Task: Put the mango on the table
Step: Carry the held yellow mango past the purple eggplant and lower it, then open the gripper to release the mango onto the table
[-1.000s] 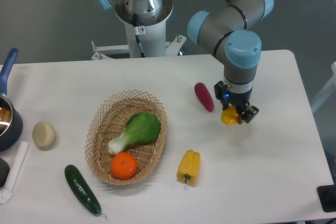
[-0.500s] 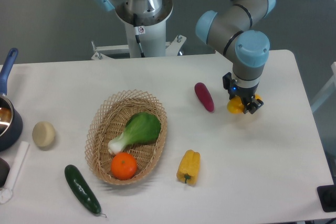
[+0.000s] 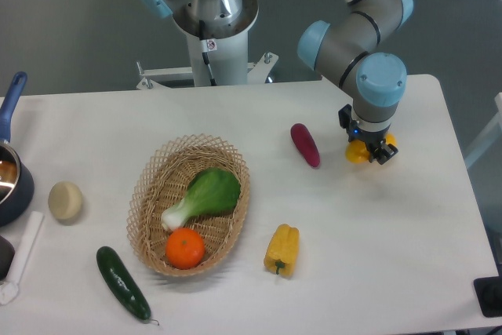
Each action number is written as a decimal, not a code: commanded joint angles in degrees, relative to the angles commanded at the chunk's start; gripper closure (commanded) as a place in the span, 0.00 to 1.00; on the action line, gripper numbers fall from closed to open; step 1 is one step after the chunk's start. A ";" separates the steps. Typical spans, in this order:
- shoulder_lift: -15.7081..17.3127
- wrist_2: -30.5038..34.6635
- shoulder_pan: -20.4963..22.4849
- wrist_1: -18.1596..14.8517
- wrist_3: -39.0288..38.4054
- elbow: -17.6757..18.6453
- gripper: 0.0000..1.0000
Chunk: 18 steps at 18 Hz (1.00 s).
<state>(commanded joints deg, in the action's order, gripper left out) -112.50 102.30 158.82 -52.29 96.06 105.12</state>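
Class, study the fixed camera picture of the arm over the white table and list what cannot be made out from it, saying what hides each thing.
1. The mango: mostly covered by the gripper; its shape is hidden.
2. Whether the mango touches the table: the arm blocks the underside.
3. The pot: cut off by the left edge.
4. The dark object at the lower right: cut off by the right edge.

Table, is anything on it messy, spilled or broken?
Nothing stands out. The basket sits upright holding the leafy green and the orange. The other vegetables lie apart on the table, unspilled. The gripper holds the mango, mostly hidden, so I can't check it for damage.
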 joint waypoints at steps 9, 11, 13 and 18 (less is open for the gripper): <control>1.23 -1.05 -0.26 0.26 -1.23 -1.84 0.00; 1.67 -2.01 -0.26 0.35 -1.49 -2.63 0.00; 2.63 -4.82 -0.09 0.35 -1.49 -4.56 0.00; 5.79 -11.60 1.66 0.35 -4.48 -9.83 0.00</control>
<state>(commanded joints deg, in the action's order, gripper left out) -106.71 90.70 160.48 -51.94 91.59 95.28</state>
